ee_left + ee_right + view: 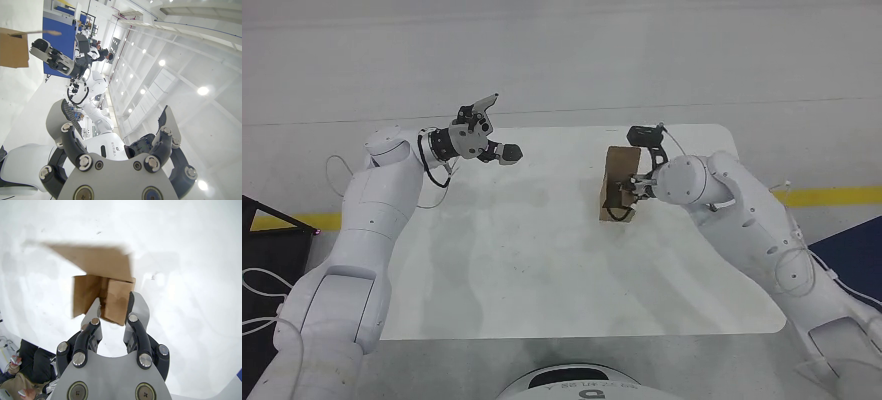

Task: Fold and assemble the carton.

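Right gripper [114, 297]: narrow. I have it loosely astride one wall of the carton [85, 291], a finger on each side. Carton is plain brown cardboard, only partly formed. It stands on the table [542, 280] at about 2 o'clock from the centre. One large flap juts out open beyond the wall I straddle, and the inner panels meet at a fold. Left gripper [115, 106]: wide, holding nothing, raised near the table's 11 o'clock corner, well apart from the carton.
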